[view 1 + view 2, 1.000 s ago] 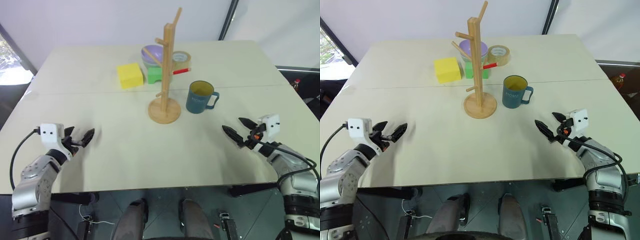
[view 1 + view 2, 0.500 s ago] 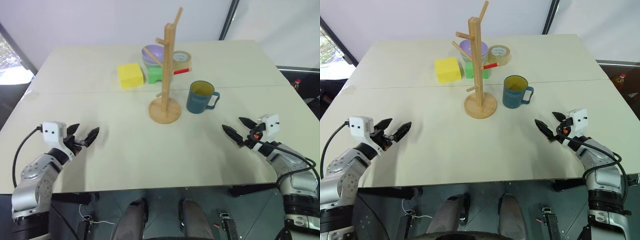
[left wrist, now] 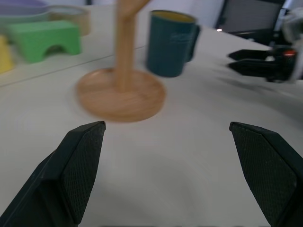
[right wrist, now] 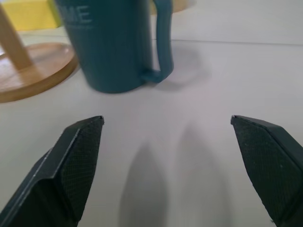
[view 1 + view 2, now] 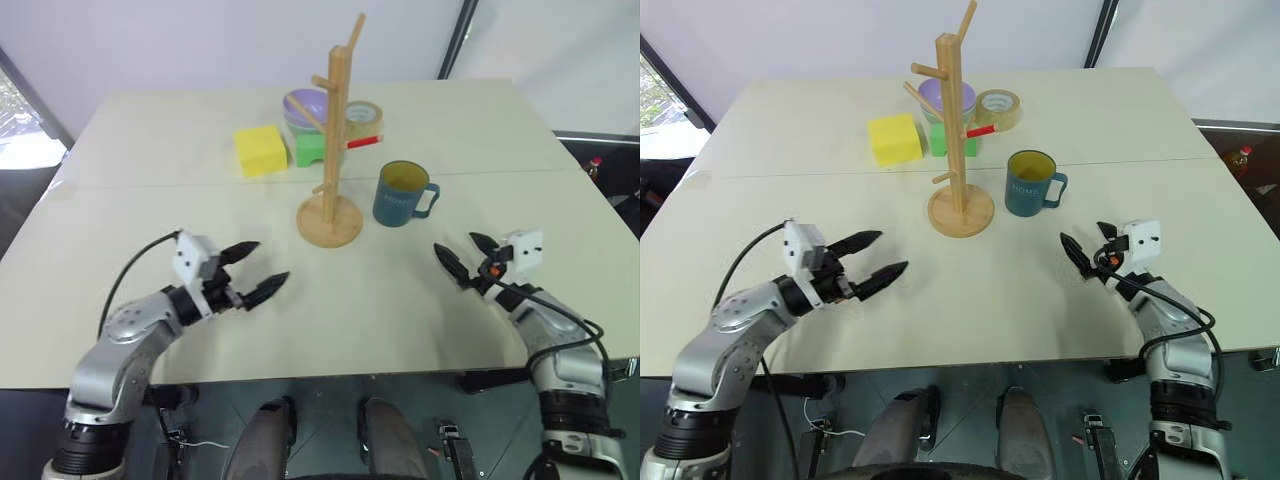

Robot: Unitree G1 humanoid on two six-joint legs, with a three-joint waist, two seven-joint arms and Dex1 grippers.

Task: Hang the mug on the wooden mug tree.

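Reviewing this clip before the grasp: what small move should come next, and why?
Probably ease the right gripper forward toward the mug and line it up with the handle. The mug stands upright on the table, just right of the mug tree, with its handle turned toward the robot's right. The right gripper is open, empty, short of the mug and nearer to it than the open left gripper.

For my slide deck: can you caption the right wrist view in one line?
Open right pincer faces the upright mug, handle toward it, beside the mug tree base.
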